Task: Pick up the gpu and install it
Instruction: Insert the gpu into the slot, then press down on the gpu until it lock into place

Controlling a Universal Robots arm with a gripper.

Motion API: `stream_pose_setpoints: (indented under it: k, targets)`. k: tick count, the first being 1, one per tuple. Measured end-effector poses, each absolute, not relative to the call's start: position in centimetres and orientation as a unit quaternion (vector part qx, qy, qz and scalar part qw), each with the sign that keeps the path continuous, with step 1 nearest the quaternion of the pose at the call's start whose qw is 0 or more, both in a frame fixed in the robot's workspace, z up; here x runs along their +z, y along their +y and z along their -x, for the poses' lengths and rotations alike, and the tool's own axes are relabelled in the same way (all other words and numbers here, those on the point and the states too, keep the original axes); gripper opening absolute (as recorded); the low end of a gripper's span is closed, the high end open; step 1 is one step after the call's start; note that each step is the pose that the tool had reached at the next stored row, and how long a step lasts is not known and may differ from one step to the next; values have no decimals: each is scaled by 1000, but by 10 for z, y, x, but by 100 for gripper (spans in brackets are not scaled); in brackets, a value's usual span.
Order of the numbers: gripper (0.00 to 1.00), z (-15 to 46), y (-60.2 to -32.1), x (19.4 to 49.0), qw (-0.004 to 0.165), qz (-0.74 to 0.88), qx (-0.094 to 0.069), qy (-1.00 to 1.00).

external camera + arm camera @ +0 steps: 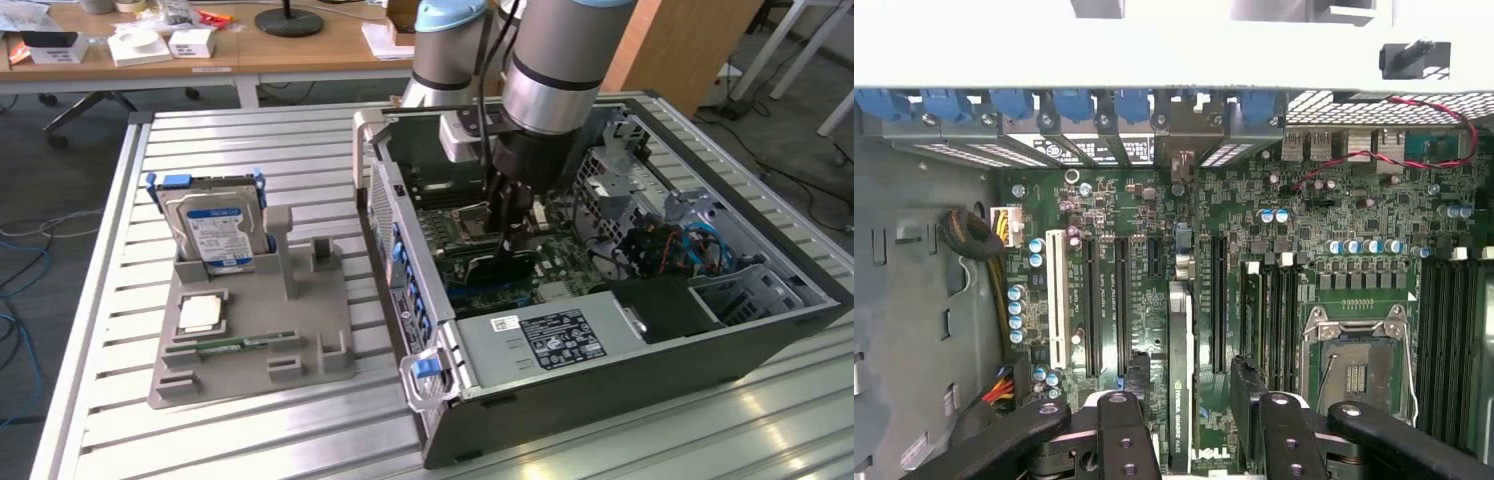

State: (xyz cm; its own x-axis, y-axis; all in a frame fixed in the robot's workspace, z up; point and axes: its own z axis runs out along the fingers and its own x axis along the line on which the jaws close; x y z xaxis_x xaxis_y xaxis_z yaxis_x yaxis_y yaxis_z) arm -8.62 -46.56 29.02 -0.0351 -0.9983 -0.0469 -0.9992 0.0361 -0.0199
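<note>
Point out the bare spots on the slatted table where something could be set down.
Free: the slatted table in front of the grey holder tray, and the strip between that tray and the open computer case. Crowded: the tray's back end with the hard drive, and inside the case, where the gripper hangs.

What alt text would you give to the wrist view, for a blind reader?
The gpu, a green card seen edge-on, stands on the motherboard inside the computer case, between the fingers of the open gripper. An empty processor socket lies nearby.
</note>
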Motion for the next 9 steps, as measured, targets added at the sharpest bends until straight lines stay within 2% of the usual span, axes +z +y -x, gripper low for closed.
stream_pose_setpoints:
  k: [9]
  targets:
    - [45, 86, -466, 290, 24, 694, 9, 719]
